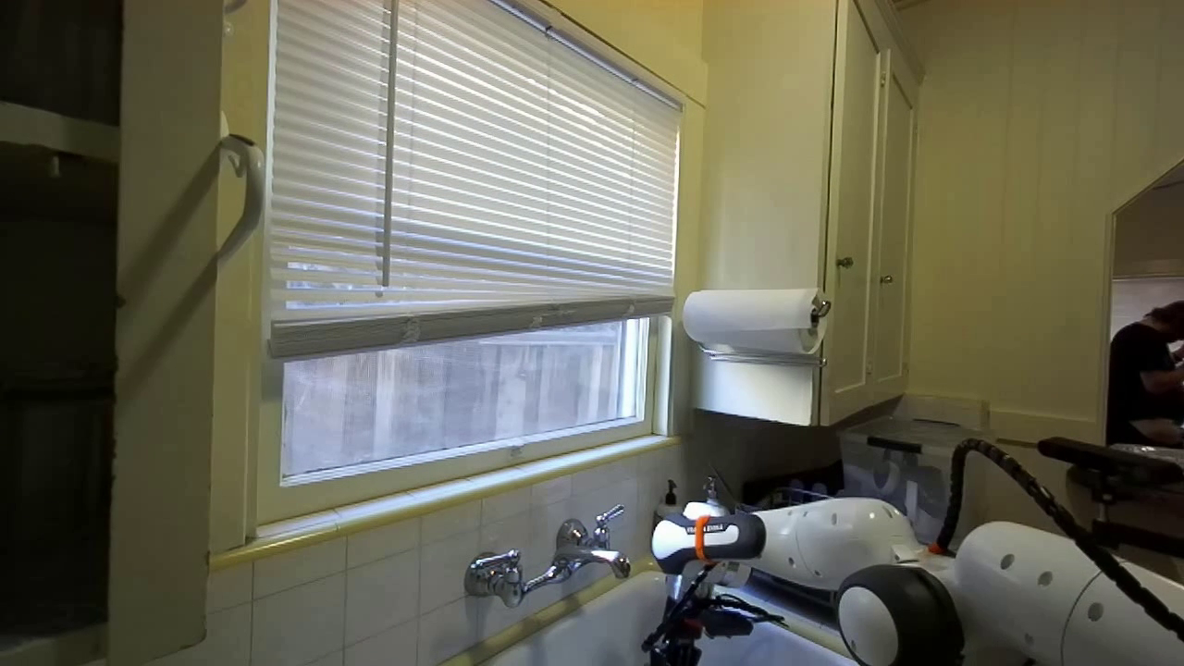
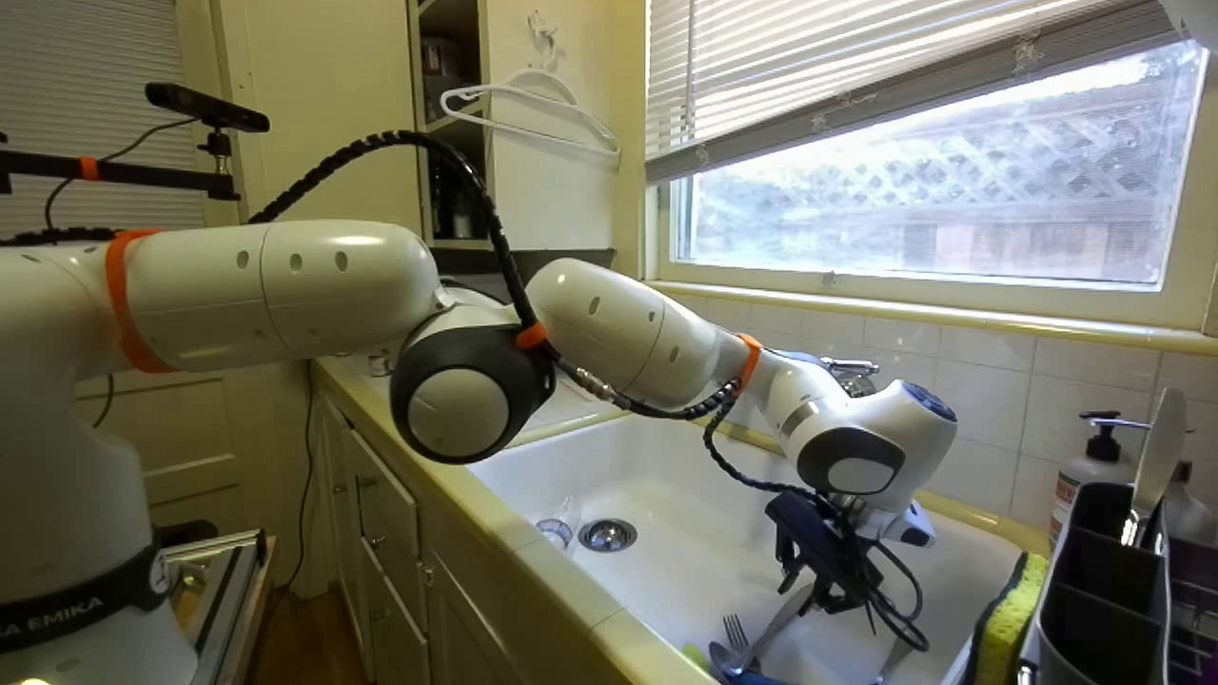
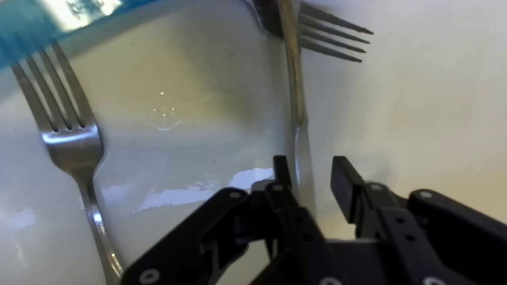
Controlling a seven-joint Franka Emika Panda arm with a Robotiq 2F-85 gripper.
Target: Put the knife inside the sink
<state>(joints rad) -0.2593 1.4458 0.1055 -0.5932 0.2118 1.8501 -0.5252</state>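
The sink (image 2: 685, 514) is a wide cream-white basin, and part of it shows in an exterior view (image 1: 578, 634). In the wrist view a knife (image 3: 295, 79) lies on the sink floor with its handle across a fork (image 3: 332, 35). Its blade runs down between my fingers. A silver utensil, likely the same knife, shows in an exterior view (image 2: 782, 620). My gripper (image 3: 311, 158) is open, with a finger on each side of the blade and neither visibly touching it. In an exterior view the gripper (image 2: 814, 590) is low inside the sink.
Another fork (image 3: 75, 150) and a blue object (image 3: 59, 23) lie left in the wrist view. A glass (image 2: 555, 531) lies near the drain (image 2: 607, 535). A sponge (image 2: 1013, 609) and dark utensil caddy (image 2: 1094, 609) stand at the rim. The chrome tap (image 1: 583, 555) is wall-side.
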